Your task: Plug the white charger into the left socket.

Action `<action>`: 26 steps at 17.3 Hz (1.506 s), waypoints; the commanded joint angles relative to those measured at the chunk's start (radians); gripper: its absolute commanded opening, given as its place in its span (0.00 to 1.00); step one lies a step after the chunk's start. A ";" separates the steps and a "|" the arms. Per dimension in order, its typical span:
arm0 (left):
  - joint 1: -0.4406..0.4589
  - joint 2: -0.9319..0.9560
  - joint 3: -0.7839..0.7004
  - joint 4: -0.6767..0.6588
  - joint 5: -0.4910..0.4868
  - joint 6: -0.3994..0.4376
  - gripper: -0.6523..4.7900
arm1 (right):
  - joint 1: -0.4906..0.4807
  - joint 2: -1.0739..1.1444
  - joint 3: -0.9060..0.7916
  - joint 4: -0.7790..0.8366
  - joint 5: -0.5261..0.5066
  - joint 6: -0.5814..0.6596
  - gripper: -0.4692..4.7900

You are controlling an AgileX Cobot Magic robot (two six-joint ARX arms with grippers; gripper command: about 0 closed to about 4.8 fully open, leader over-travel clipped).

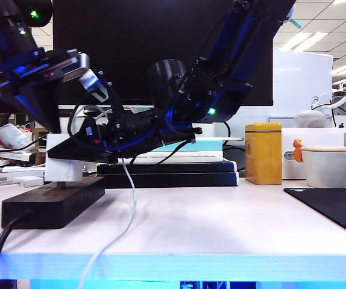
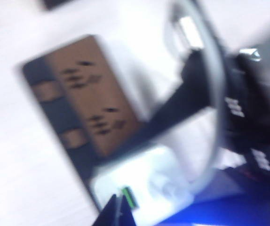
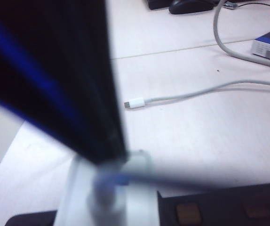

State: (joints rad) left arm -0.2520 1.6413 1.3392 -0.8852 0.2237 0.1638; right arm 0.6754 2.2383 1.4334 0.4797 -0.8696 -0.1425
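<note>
Standing upright on the black power strip (image 1: 52, 201) at the left of the worktop (image 1: 209, 223), white charger (image 1: 63, 164) sits at the left socket, the right arm's cable (image 1: 125, 211) trailing off the near edge. Right gripper (image 1: 79, 147) reaches across, fingers clamped on the charger. Left gripper (image 1: 37, 96) hangs just above, fingers closed on nothing. Yellow tin (image 1: 263, 153) and cup (image 1: 330, 164) sit far right.

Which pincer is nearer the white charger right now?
Right. The right pincer grips the white charger standing on the power strip; the left pincer hangs shut just above.
</note>
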 commanded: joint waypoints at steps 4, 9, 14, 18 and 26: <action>0.003 0.029 -0.029 -0.130 -0.050 0.005 0.11 | 0.016 -0.010 0.005 -0.023 -0.071 0.009 0.36; 0.003 0.029 -0.029 -0.100 0.147 0.006 0.11 | 0.006 -0.010 0.005 -0.070 -0.049 -0.031 0.36; 0.003 0.029 -0.029 -0.117 0.162 0.021 0.11 | 0.004 -0.010 0.005 -0.094 -0.049 -0.045 0.36; 0.003 0.029 -0.030 -0.142 0.156 0.024 0.11 | 0.005 -0.010 0.005 -0.103 -0.050 -0.046 0.36; 0.002 0.031 -0.057 -0.158 0.154 0.032 0.11 | 0.018 -0.010 0.005 -0.170 -0.047 -0.098 0.36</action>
State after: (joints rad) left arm -0.2390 1.6436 1.3197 -0.9028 0.3908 0.1875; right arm 0.6739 2.2242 1.4425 0.3721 -0.9001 -0.2432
